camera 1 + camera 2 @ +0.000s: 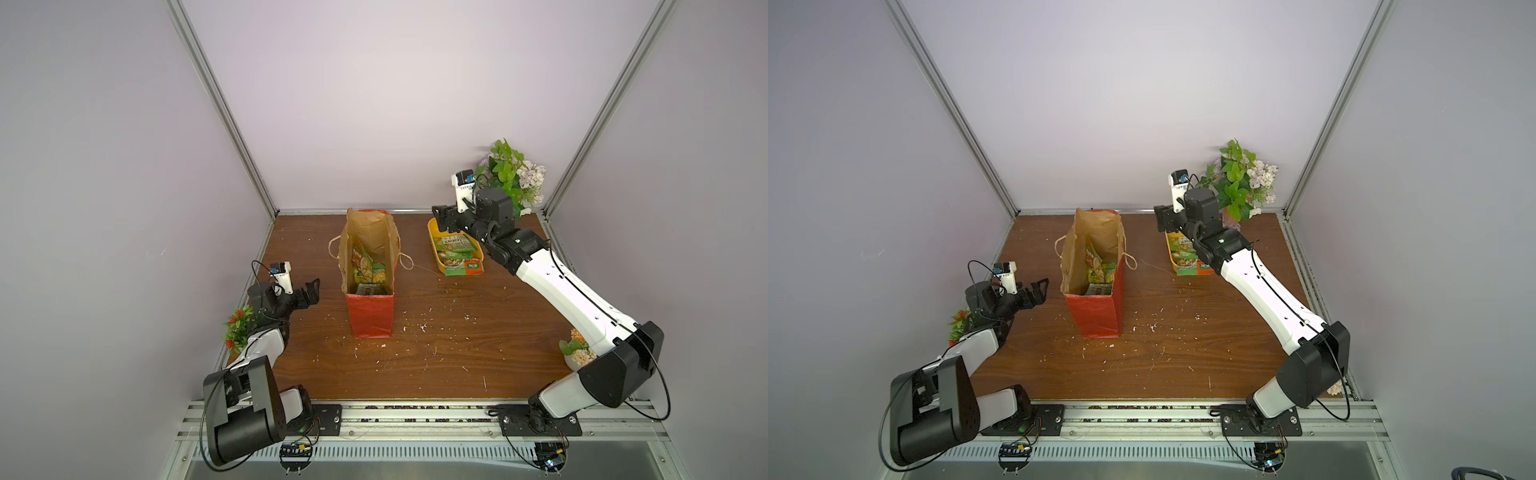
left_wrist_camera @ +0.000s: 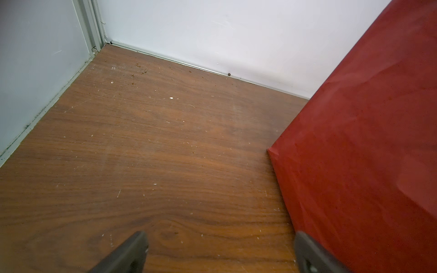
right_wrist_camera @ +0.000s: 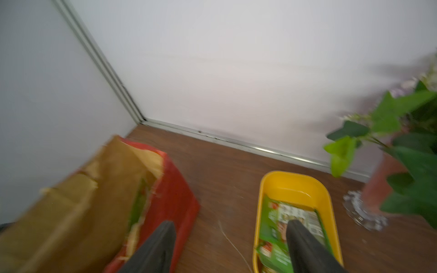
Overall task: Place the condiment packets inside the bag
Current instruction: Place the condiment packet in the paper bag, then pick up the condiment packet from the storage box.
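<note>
Several condiment packets (image 1: 366,268) sit inside red paper bag (image 1: 371,316); more wait in yellow tub (image 1: 432,241), yet to move. Left hand (image 1: 311,289) and right hand (image 1: 442,217): jaws apart, empty.

You have bare wooden tabletop (image 1: 436,365) across the front, and an open lane between the red paper bag (image 1: 371,316) and the yellow tub (image 1: 433,245). The bag's mouth stands open upward; its cord handles (image 1: 405,262) flop outward on both sides. A leafy flowering plant (image 1: 513,176) crowds the back right corner behind the tub, and a small red-flowered plant (image 1: 239,326) hugs the left edge.
</note>
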